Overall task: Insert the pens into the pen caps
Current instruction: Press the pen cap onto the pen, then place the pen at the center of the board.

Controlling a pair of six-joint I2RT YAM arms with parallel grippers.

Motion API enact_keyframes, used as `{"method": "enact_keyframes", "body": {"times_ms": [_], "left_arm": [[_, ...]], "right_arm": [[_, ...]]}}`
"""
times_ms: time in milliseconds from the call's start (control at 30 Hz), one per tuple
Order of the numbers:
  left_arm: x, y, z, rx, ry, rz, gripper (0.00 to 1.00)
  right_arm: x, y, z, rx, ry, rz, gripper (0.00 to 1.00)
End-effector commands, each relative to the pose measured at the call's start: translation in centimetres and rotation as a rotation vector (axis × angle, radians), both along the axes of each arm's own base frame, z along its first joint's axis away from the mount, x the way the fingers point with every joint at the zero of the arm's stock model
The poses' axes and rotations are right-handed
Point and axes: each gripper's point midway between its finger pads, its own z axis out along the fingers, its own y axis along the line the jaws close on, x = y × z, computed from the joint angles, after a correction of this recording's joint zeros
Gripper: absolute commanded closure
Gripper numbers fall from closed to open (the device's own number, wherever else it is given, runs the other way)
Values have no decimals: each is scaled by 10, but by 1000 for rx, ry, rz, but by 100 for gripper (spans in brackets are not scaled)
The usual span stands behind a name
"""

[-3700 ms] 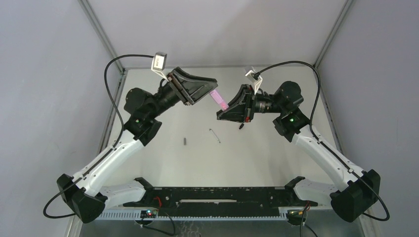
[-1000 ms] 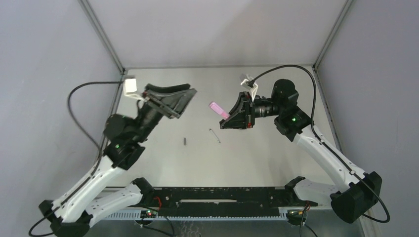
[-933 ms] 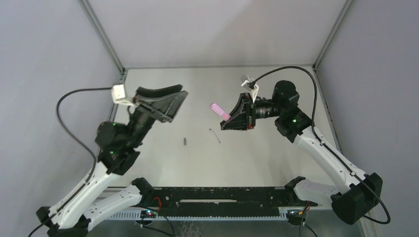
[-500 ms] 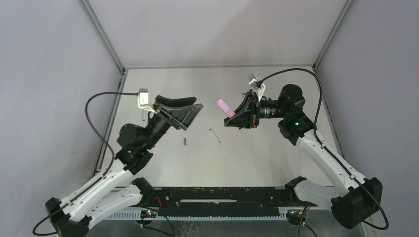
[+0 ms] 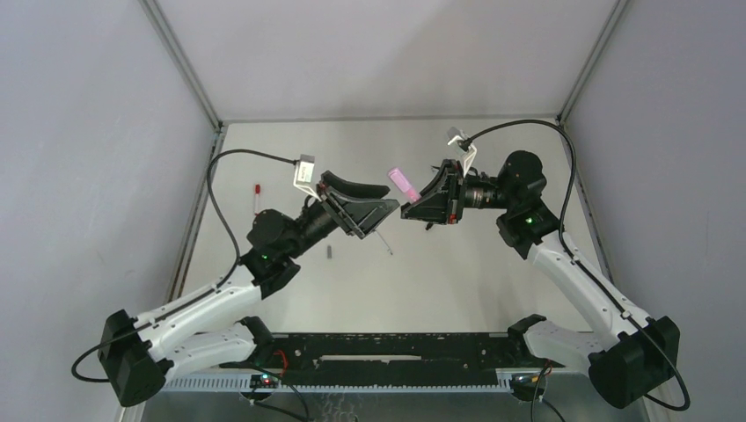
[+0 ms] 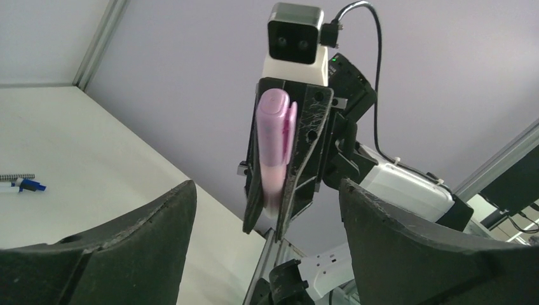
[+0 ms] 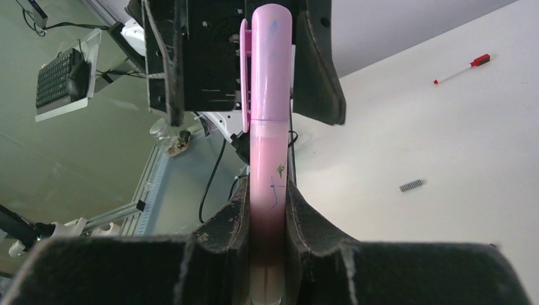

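now the left gripper [image 5: 390, 196], wide open and empty, has swung back in from the left side and faces the pink marker [image 7: 269, 152], likely to press the cap home or take it over. the right gripper [image 7: 267, 210] stays clamped on the marker's lower barrel, up off the desk [image 5: 457, 264]; its pink clip cap [image 7: 270, 63] looks seated, barrel ink-scuffed. red pen [image 5: 257, 189] lies far left on the desk.
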Motion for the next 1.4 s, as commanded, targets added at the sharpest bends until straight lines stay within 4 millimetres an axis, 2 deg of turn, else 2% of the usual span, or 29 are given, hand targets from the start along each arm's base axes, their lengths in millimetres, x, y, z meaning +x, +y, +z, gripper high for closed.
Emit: {"method": "enact_keyframes", "body": {"times_ms": [0, 533, 833, 1033, 1367], "left_arm": [[-5, -6, 10, -31, -45, -31, 15], [-8, -28, 24, -73, -66, -120, 30], [-9, -27, 35, -118, -83, -130, 32], [-9, -29, 37, -126, -79, -144, 39], [-11, -31, 43, -150, -78, -162, 45]], "right_arm": [[-1, -2, 12, 31, -42, -10, 100], [-5, 3, 9, 31, -32, 7, 100], [-5, 3, 9, 30, -29, 9, 100], [-5, 3, 9, 32, -32, 10, 100], [-7, 4, 10, 33, -32, 15, 100]]}}
